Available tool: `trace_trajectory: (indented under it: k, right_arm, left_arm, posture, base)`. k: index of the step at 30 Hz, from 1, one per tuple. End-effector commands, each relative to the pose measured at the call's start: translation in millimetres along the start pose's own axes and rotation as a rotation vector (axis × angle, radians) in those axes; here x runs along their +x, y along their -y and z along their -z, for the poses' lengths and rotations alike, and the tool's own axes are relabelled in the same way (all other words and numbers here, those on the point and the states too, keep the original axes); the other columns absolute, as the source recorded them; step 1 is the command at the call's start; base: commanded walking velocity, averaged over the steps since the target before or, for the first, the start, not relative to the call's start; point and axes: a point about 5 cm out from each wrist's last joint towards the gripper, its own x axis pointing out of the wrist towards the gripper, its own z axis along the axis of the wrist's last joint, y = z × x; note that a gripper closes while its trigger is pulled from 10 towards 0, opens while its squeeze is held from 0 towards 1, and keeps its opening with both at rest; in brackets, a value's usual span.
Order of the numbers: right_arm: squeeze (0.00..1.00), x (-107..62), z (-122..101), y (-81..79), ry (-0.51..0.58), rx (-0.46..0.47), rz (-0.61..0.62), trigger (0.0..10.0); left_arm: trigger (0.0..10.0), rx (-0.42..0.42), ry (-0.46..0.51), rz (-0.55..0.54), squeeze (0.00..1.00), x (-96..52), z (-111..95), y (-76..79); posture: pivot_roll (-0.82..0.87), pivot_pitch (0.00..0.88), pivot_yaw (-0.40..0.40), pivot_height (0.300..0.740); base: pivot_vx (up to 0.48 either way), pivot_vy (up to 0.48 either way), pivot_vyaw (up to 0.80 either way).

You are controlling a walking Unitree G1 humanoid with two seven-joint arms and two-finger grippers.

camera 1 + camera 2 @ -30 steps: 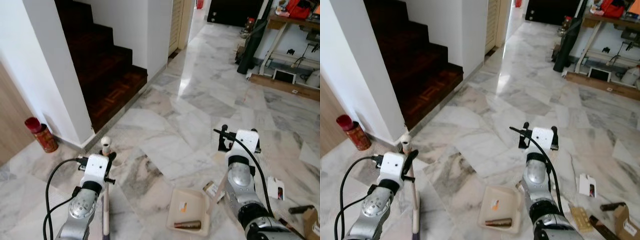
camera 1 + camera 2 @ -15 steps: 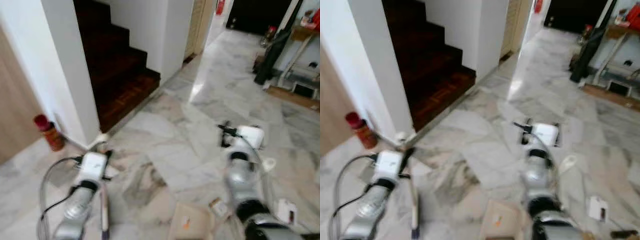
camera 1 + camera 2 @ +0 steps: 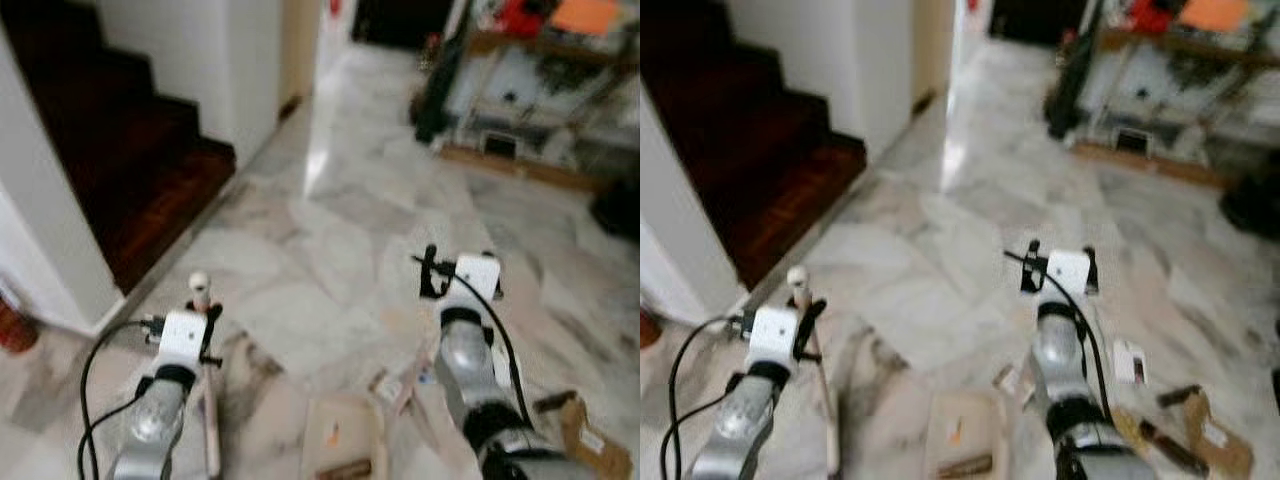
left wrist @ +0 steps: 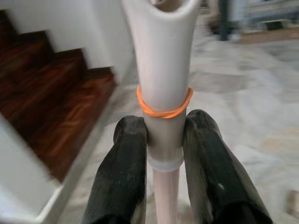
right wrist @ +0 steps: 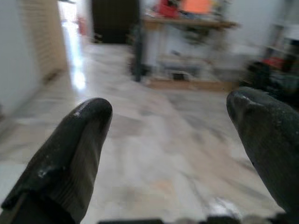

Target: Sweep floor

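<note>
Surroundings: marble floor (image 3: 330,250) with grey veining, blurred; dark wooden stairs (image 3: 120,170) at the left behind a white wall (image 3: 45,230); a cluttered table (image 3: 540,60) far ahead on the right; something red (image 3: 12,325) low at the left edge, too blurred to name
In the way: a beige dustpan (image 3: 340,450) lies on the floor between the two arms, holding a brown piece and an orange scrap; small cards and a cardboard piece (image 3: 590,445) lie scattered to the right of the right arm
Broom handle (image 4: 163,93): near upright, long axis running from its white cap down toward the floor; an orange rubber band (image 4: 163,105) wraps it just above the grip; head-camera views place it at the lower left, beside the stairs' wall
Left gripper (image 4: 163,140): both black fingers (image 4: 124,168) pressed against the handle, pinching it from either side
Right gripper (image 5: 173,135): fingers spread wide apart, nothing between them; held out above the floor at the right
</note>
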Motion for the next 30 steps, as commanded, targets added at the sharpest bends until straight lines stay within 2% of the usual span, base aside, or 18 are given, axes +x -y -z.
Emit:
trace_trajectory:
  k: [1, 5, 8, 15, 18, 27, 30]
  right_arm:
    - [0.0, 2.6, -5.0, -1.9, 0.016, 0.014, 0.002, 10.0]
    - [0.0, 2.3, -5.0, -2.3, 0.017, 0.02, 0.0, 10.0]
    - [0.0, 2.0, -4.4, -4.9, 0.011, 0.013, -0.023, 10.0]
    - [0.0, -2.5, -4.9, -22.4, 0.022, 0.029, -0.162, 10.0]
    - [0.0, -2.9, -6.3, -24.5, 0.037, -0.001, -0.182, 10.0]
    - [0.0, -2.1, -5.8, -21.2, 0.033, 0.008, -0.178, 10.0]
    - [0.0, -1.4, -4.1, -18.6, 0.015, 0.02, -0.16, 10.0]
  left_arm:
    - [10.0, 0.018, 0.04, -0.015, 0.0, 2.6, -7.2, -5.6]
    - [10.0, 0.019, 0.04, -0.016, 0.0, 2.5, -7.1, -5.9]
    - [10.0, 0.021, 0.039, -0.017, 0.0, 2.4, -7.0, -6.1]
    - [10.0, 0.026, 0.037, -0.021, 0.0, 2.3, -6.8, -6.5]
    - [10.0, 0.027, 0.037, -0.023, 0.0, 2.4, -6.8, -6.4]
    - [10.0, 0.023, 0.038, -0.02, 0.0, 2.8, -7.0, -4.6]
    - [10.0, 0.022, 0.036, -0.018, 0.0, 2.9, -6.6, -3.5]
  posture:
    - [0.08, 0.0, -0.064, 0.74]
    - [0.08, 0.0, -0.063, 0.74]
    - [0.08, 0.0, -0.063, 0.74]
    - [0.08, 0.0, -0.063, 0.74]
    - [0.07, 0.0, -0.063, 0.74]
    - [0.07, 0.0, -0.064, 0.74]
    - [0.07, 0.0, -0.065, 0.74]
  base:
    - [0.0, 0.0, -0.8]
    - [0.0, 0.0, -0.73]
    - [0.0, 0.0, 0.0]
    - [0.0, 0.0, 0.0]
    - [0.0, 0.0, 0.75]
    - [0.0, 0.0, 0.75]
    - [0.0, 0.0, 0.0]
